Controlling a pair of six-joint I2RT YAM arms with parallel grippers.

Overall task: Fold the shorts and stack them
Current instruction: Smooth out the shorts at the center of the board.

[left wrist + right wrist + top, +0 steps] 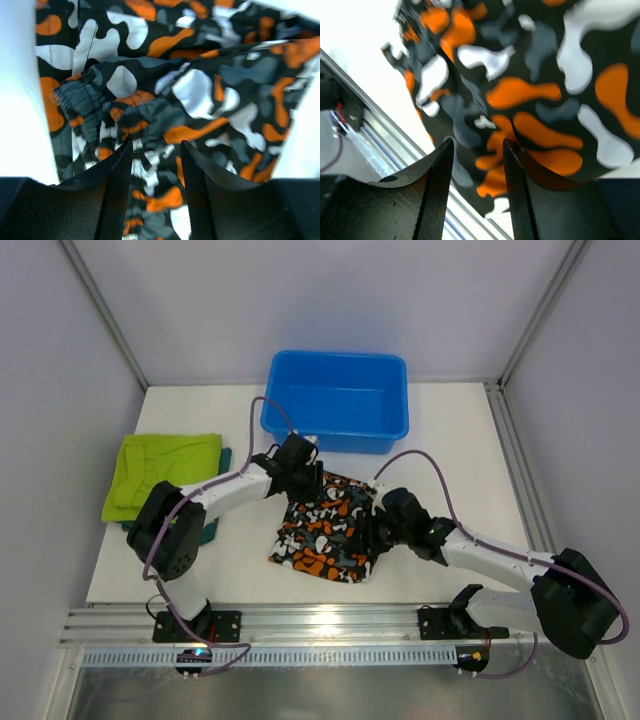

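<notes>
Camouflage shorts (325, 535) at the middle of the desk (450, 440), a little toward the near edge, spread as a rough skewed rectangle. Thin, smooth cloth printed with rounded blotches of orange, white and grey on black, softly creased. In the left wrist view, a gathered, puckered elastic waistband bunched into a ridge. In the right wrist view, a flatter stretch, with its uneven edge on white desk near a ribbed aluminium rail (380, 130).

Left fingers (303, 478) at the far edge of the camouflage shorts: black, wedge-shaped, finely textured on the inner faces (117, 190). Standing apart, with printed cloth showing through the gap. Contact with the cloth: cannot tell.

Right fingers (375, 530) at the right-hand edge of the same shorts, of the same black textured make (520, 190). Likewise parted, with cloth and a strip of desk visible between them.

Lime shorts (165, 470) at the left edge of the desk, folded into a tidy rectangle of soft matte cloth with faint seam lines. Stacked on teal shorts (226, 457), visible only as a dark rim along the right and near sides.

Blue tub (335, 435) at the middle of the far edge: glossy moulded plastic, rectangular, with rounded corners and a rolled rim.
</notes>
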